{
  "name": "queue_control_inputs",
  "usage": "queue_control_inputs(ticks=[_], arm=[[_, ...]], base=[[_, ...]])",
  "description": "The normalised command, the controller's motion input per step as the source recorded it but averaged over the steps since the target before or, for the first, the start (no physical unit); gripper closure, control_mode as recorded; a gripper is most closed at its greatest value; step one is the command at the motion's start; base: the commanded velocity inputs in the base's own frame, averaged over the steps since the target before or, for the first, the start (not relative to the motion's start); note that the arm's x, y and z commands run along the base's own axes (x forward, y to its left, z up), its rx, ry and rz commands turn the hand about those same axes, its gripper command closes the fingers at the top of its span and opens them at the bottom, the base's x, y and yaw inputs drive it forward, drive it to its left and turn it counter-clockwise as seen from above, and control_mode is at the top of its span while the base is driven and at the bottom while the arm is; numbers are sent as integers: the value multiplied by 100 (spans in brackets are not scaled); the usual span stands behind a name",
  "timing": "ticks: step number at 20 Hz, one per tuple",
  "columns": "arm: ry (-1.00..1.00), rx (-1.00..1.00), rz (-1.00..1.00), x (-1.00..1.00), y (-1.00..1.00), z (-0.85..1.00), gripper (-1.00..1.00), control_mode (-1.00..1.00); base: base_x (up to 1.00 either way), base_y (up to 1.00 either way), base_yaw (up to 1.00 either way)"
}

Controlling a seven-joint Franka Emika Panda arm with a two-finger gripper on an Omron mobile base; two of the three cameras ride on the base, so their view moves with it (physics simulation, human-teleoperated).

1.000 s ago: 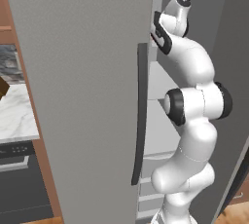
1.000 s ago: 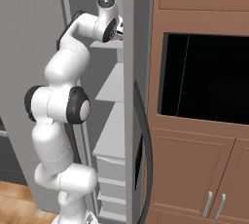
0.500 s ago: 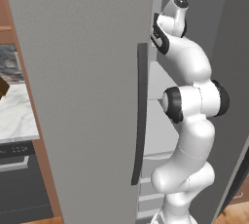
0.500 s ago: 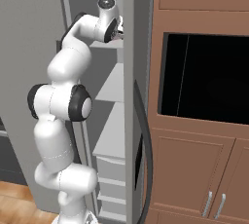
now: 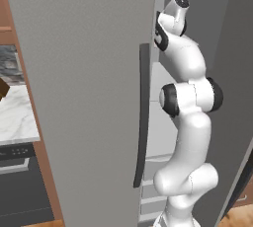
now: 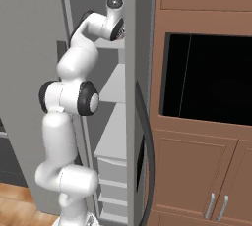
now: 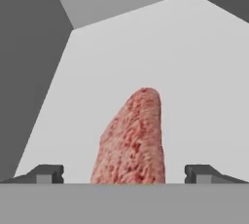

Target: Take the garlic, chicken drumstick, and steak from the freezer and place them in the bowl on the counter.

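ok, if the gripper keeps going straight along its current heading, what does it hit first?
Most likely the steak: it lies dead ahead on the white freezer shelf, centred between the open gripper fingers. How far ahead is hard to judge from the hand view.

Red marbled steak (image 7: 132,140) on white shelf, grey freezer (image 5: 84,97) door open

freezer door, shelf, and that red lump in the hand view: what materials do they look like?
Freezer door: matte grey, finely speckled, probably painted metal. Shelf: smooth, flat white, likely plastic. Red lump: mottled red-pink grain, looks like raw meat, probably the steak.
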Motion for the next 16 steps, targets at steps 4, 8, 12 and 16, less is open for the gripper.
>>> queue_control_inputs(ticks=[4,8,12,16], arm=[[7,0,0,19,0,-21,-100,-100],[16,-14,0,0,3,-66,100,-100],[2,-14,0,9,3,-31,100,-100],[-4,-1,0,-21,-4,-14,100,-100]], base=[[0,0,0],[0,0,0],[0,0,0],[0,0,0]])
